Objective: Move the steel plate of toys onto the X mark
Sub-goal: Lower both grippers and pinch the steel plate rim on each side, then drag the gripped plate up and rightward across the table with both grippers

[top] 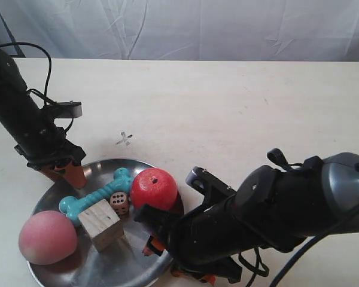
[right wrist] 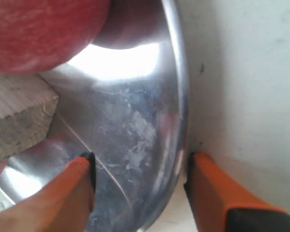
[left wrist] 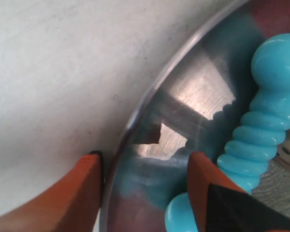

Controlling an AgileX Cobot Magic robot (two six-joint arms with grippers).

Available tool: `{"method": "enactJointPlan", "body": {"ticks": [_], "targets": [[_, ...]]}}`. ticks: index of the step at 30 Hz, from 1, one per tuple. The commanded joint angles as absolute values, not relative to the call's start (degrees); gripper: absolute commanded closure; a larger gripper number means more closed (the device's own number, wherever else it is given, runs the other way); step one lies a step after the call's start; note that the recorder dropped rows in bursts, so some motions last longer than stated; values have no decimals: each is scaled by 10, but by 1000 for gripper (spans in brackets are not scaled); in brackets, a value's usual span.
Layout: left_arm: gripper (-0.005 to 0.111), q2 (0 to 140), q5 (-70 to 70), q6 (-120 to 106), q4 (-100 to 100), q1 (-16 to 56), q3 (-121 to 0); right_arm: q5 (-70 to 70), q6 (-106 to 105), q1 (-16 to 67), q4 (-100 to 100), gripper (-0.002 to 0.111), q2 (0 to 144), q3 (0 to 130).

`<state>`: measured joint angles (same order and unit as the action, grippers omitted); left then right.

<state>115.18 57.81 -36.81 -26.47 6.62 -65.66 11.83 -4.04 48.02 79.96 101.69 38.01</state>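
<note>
The steel plate [top: 127,263] lies at the table's near left and holds a red apple [top: 154,188], a pink peach [top: 47,237], a teal bone [top: 99,194], a wooden cube [top: 100,223] and a spotted die [top: 119,202]. The faint X mark [top: 124,139] is on the table just beyond the plate. My left gripper [left wrist: 146,157] is open and straddles the plate's far-left rim [left wrist: 150,92], its inner finger beside the bone [left wrist: 266,121]. My right gripper [right wrist: 141,159] is open astride the opposite rim [right wrist: 176,111], near the apple [right wrist: 43,34] and cube [right wrist: 14,121].
The pale table [top: 239,107] runs back to a white cloth backdrop [top: 197,27]. The left arm [top: 21,119] with its cable stands at the exterior view's left. The bulky right arm [top: 275,209] covers the near right corner.
</note>
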Motion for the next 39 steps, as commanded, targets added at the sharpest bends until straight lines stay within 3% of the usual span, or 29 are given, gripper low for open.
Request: {"method": "enactJointPlan", "body": {"ticks": [1, 14, 16, 19, 23, 26, 39], "targets": [[55, 1157, 567, -359, -252, 70, -655, 119, -44, 495, 801, 53, 1036, 374], [55, 1157, 579, -348, -253, 70, -655, 97, -44, 515, 839, 53, 1036, 374], [56, 1157, 580, -346, -252, 70, -655, 94, -44, 515, 840, 62, 1036, 374], [61, 1157, 581, -346, -249, 70, -655, 87, -44, 515, 840, 84, 1036, 374], [85, 1161, 593, -321, -248, 70, -655, 82, -43, 515, 849, 109, 1036, 374], [107, 1178, 604, -321, -252, 70, -655, 81, -43, 515, 864, 109, 1036, 374], [107, 1207, 589, -319, -272, 70, -651, 86, -43, 515, 868, 109, 1036, 374]]}}
